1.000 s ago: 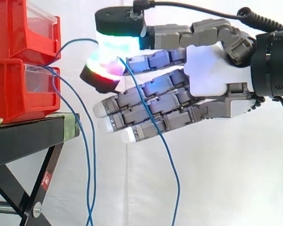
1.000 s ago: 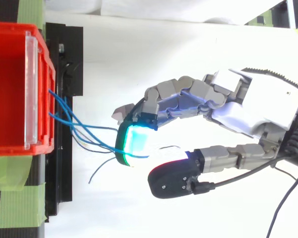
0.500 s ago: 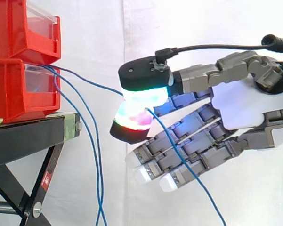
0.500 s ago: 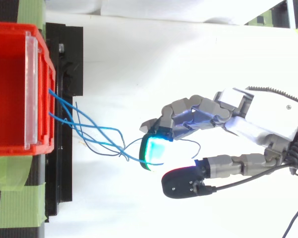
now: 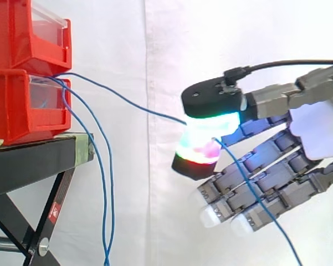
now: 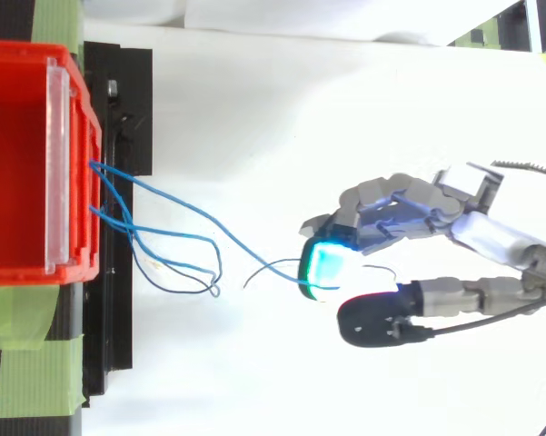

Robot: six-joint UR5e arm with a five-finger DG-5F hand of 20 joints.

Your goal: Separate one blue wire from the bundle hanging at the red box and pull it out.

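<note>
The robot hand (image 5: 316, 130) pinches one thin blue wire (image 5: 149, 111) between two glowing pads (image 5: 208, 124). Its other fingers are extended and roughly straight, pointing to 8 o'clock in the side view.

The held wire leaves the lower red plastic box (image 5: 22, 105) and runs nearly straight to the pinch. Its long axis lies from 10 o'clock to 4 o'clock. The free tail drops past the fingers toward 5 o'clock.

The box lies at 9 o'clock from the robot hand, well apart. The other blue wires (image 5: 102, 183) hang in a loose bundle just beside the box, clear of the held wire along most of its run.

The wire's end is not yet free of the box. Extraction should therefore proceed toward 3 o'clock, along the wire's axis and away from the box.
</note>
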